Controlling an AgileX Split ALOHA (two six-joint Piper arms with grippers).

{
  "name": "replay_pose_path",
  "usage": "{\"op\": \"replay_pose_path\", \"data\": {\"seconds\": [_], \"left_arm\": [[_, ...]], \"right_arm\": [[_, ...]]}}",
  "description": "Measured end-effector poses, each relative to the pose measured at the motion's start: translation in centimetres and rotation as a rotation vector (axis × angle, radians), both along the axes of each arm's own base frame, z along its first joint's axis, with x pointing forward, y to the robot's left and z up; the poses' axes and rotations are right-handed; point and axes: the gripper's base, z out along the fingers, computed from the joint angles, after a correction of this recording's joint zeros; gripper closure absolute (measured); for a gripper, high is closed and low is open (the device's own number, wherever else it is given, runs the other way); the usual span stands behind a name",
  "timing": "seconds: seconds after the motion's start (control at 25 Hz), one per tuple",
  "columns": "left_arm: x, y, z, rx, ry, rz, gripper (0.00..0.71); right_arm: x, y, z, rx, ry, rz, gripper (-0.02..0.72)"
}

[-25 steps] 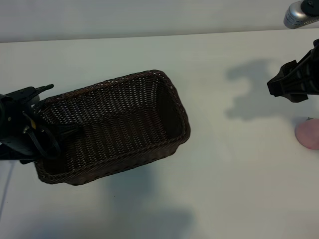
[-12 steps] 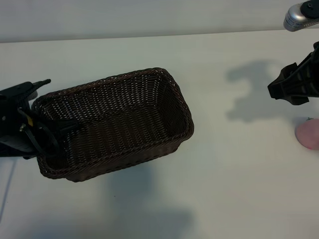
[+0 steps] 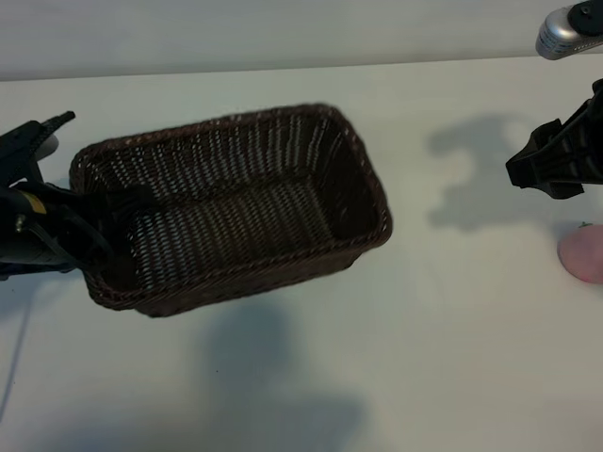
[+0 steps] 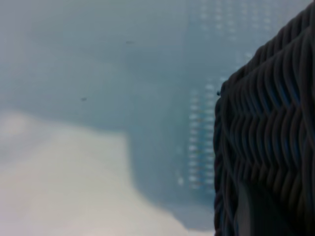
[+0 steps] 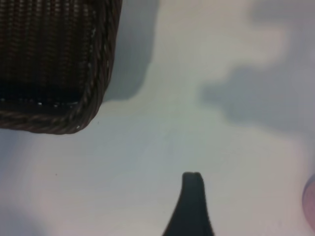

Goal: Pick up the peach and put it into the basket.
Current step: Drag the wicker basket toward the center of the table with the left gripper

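A: In the exterior view, where does the basket (image 3: 236,207) sit?
B: It sits on the white tabletop (image 3: 452,330), toward the left edge, its long axis running slantwise. A soft shadow falls on the tabletop under its near side.

A: And the left hand (image 3: 80,235)?
B: It is at the basket's left short end, by the left edge of the tabletop. Its fingers straddle the braided rim there and pinch that wall, one finger reaching down inside the basket.

A: The peach (image 3: 584,254)?
B: It lies at the right edge of the tabletop, only partly in frame, well apart from the basket.

A: The right hand (image 3: 551,165)?
B: It hangs above the right edge of the tabletop, on the far side of the peach and not touching it. Its fingers are spread, with nothing between them.

A: What does the left wrist view add?
B: The basket's outer weave (image 4: 268,147) fills one side of the picture, very close to the camera, with bare tabletop (image 4: 64,187) beyond. The left hand's own fingers cannot be made out clearly there.

A: And the right wrist view?
B: One dark fingertip (image 5: 192,184) of the right hand shows over the bare tabletop (image 5: 162,132). A rounded corner of the basket (image 5: 64,73) is farther off, and a pink sliver of the peach (image 5: 310,199) sits at the picture's border.
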Motion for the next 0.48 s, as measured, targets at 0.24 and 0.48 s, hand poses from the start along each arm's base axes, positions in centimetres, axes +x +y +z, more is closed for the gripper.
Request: {"op": "replay_pose_path", "data": {"seconds": [0.24, 0.48], "left_arm": [[-0.1, -0.4, 1.7, -0.075, -0.101, -0.01, 0.55], [2.2, -1.3, 3.5, -0.024, -0.096, -0.17, 0.55]], "right_arm": [[0.0, 0.0, 0.0, 0.0, 0.0, 0.0, 0.122], [0.0, 0.0, 0.0, 0.001, 0.001, 0.0, 0.122]]}}
